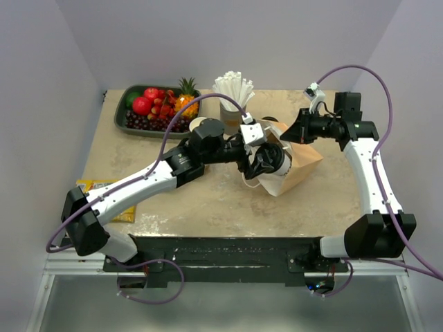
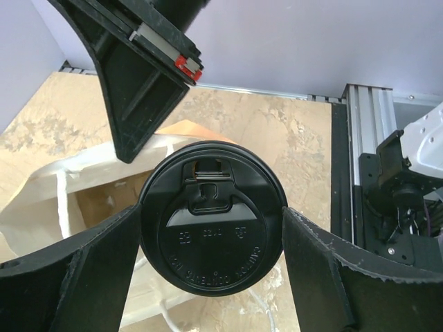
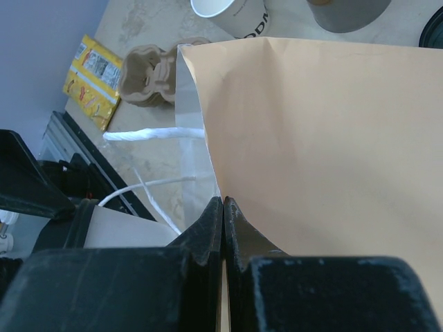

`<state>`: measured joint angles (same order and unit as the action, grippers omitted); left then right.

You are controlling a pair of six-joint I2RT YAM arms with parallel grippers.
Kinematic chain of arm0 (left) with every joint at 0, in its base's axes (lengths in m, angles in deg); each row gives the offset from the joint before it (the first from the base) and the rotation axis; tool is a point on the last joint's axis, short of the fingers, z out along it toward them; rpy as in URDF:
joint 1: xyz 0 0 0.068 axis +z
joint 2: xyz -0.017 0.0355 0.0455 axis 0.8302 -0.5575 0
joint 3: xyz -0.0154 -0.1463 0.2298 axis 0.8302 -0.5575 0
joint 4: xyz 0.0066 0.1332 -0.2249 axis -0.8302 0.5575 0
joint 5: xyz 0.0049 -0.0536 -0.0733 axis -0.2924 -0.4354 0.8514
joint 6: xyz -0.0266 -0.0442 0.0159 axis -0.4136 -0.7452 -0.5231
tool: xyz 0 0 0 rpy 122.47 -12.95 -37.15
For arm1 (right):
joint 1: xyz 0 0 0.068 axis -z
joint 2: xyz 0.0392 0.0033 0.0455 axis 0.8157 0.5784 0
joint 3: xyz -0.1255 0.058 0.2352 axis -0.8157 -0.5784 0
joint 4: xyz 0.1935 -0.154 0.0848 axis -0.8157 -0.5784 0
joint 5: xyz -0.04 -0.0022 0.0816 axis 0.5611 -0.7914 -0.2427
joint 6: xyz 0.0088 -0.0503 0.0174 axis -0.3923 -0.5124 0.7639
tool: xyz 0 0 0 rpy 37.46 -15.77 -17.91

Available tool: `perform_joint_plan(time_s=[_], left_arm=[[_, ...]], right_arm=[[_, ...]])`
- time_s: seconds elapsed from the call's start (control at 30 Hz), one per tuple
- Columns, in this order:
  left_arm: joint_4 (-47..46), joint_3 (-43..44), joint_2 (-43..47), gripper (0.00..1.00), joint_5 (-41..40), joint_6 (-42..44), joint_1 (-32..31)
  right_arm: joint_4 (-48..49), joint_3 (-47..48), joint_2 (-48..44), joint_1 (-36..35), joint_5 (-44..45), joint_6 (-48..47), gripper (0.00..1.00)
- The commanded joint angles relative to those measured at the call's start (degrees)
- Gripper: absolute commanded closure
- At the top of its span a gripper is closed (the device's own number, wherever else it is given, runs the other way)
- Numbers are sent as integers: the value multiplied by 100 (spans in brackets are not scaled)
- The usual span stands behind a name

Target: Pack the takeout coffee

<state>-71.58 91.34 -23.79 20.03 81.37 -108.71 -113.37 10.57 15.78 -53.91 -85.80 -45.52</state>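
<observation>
Coffee (image 2: 211,238) sits clamped between the two fingers of the left gripper (image 2: 211,220); the left wrist view looks straight onto its round black lid, and each finger presses against one side of it. Behind the lid lies the open mouth of the paper bag (image 3: 325,138), white at its edge with brown card inside. In the top view the bag stands on the table (image 1: 208,200), mouth open, with the cup held right at that opening. The right gripper (image 3: 223,207) has its jaws pressed together on the bag's brown edge, pinching the paper. White twisted handles (image 3: 149,135) trail from the bag's mouth. Farther back on the table stand a grey cup (image 1: 230,111) full of white straws (image 1: 234,86) and a dark tray of fruit (image 1: 124,114). A brown pulp carrier (image 3: 149,76) and a yellow packet (image 3: 93,69) lie near the left edge.
</observation>
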Motion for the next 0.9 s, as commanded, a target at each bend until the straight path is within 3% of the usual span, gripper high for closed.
perform_joint_plan(time_s=[0.0,0.17,0.6,0.87], left_arm=[[-337,384,106,38,-324,-275,13],[-574,235,-43,40,-711,-627,-5],[-2384,-1742,212,44,-1678,-434,-225],[-3324,-1770,-254,46,-1985,-715,-409]], right_arm=[[154,107,-91,4,-130,-42,100],[163,151,-82,4,-296,37,100],[-65,212,-21,4,-1043,-42,100],[-452,-24,-12,4,-1378,-121,100]])
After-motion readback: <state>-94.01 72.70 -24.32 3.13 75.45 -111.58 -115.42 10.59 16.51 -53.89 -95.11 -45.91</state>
